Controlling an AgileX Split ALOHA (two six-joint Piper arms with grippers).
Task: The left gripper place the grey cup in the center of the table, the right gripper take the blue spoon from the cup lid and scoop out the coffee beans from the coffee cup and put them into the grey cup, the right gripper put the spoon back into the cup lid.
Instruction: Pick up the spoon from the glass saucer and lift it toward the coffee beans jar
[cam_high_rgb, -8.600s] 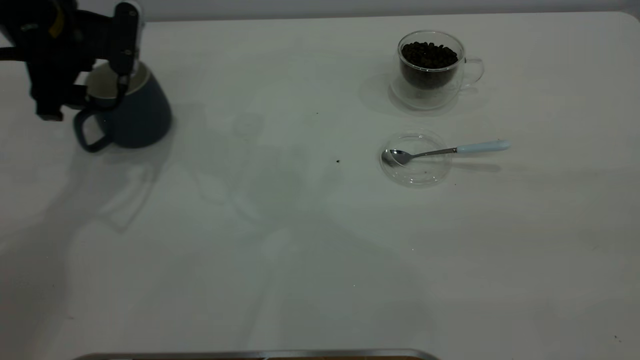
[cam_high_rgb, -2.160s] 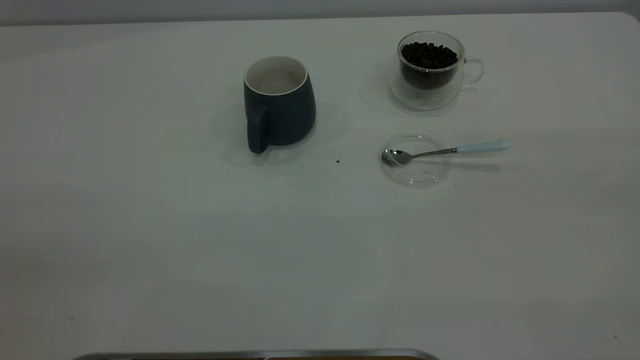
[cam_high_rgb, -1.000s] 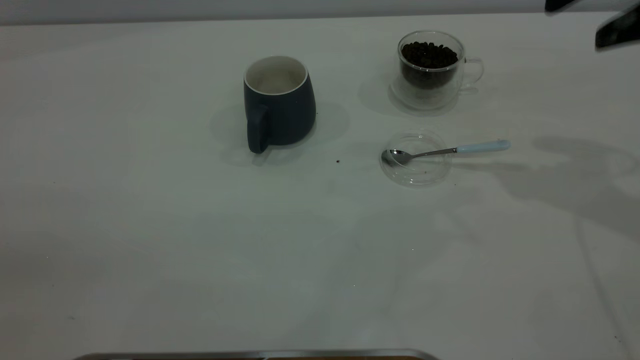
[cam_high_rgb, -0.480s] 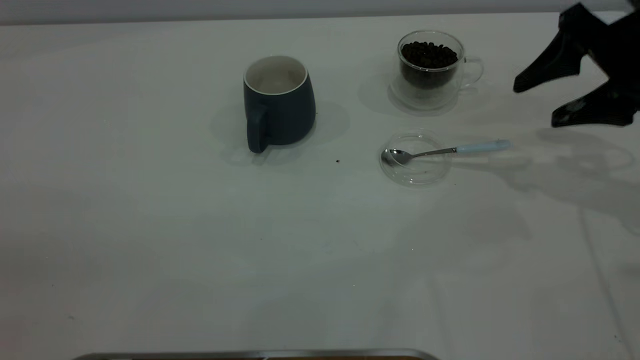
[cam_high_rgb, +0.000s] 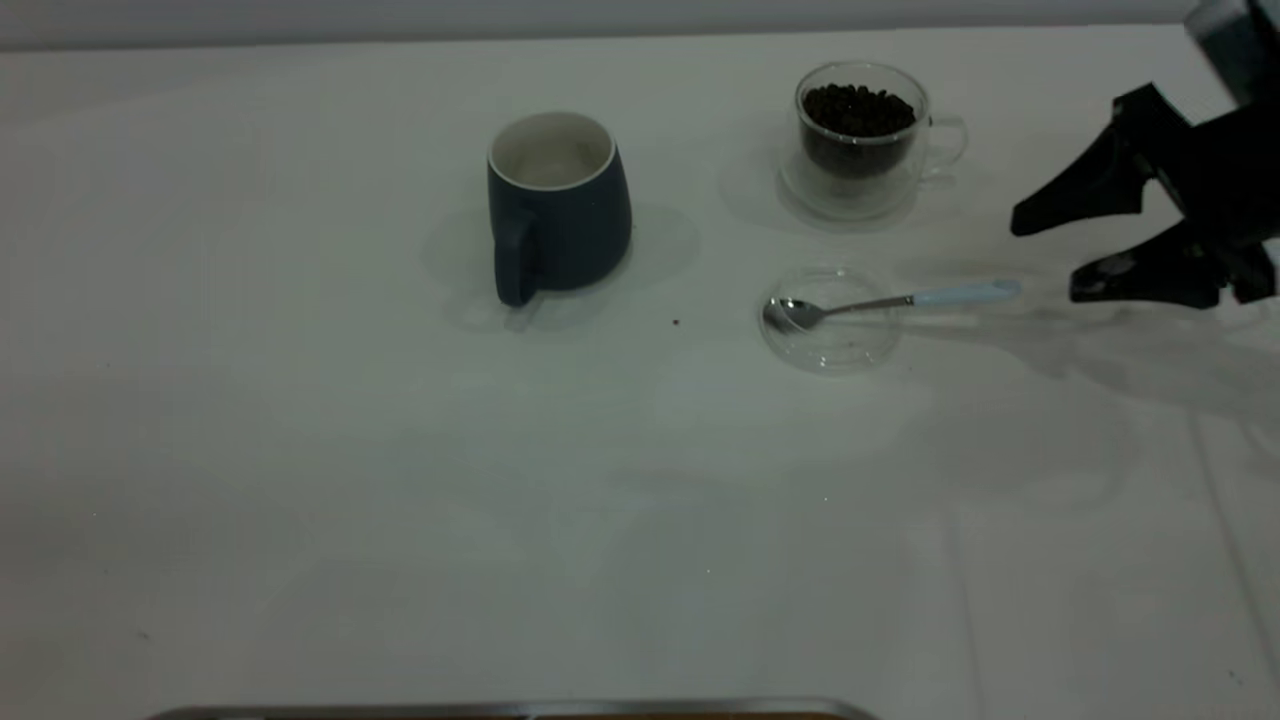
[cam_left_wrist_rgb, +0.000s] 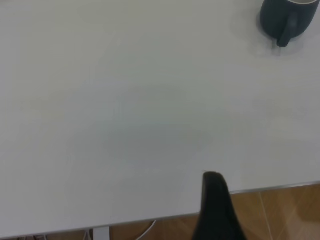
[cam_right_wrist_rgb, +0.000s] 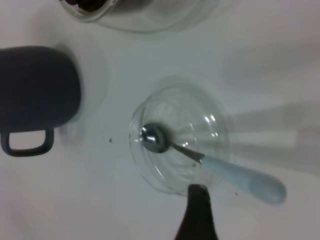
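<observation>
The grey cup (cam_high_rgb: 558, 210) stands upright near the middle of the table (cam_high_rgb: 300, 450), handle toward the near side; it also shows in the wrist views (cam_left_wrist_rgb: 290, 17) (cam_right_wrist_rgb: 35, 90). The coffee cup (cam_high_rgb: 862, 140) holds coffee beans (cam_high_rgb: 858, 108). In front of it lies the cup lid (cam_high_rgb: 830, 322) (cam_right_wrist_rgb: 177, 135) with the blue spoon (cam_high_rgb: 960, 294) (cam_right_wrist_rgb: 245, 177) resting across it, bowl inside, handle pointing right. My right gripper (cam_high_rgb: 1045, 260) hovers open just right of the handle's end, holding nothing. My left gripper is off the exterior view; one finger (cam_left_wrist_rgb: 216, 200) shows alone over the table's edge.
A dark speck (cam_high_rgb: 676, 323) lies between the grey cup and the lid. A metal strip (cam_high_rgb: 500, 710) runs along the near edge. The table's edge (cam_left_wrist_rgb: 270, 189) with brown floor beyond shows in the left wrist view.
The left gripper set the grey cup down mid-table and left the view. The right gripper came in from the upper right and dropped toward the spoon's handle, fingers open.
</observation>
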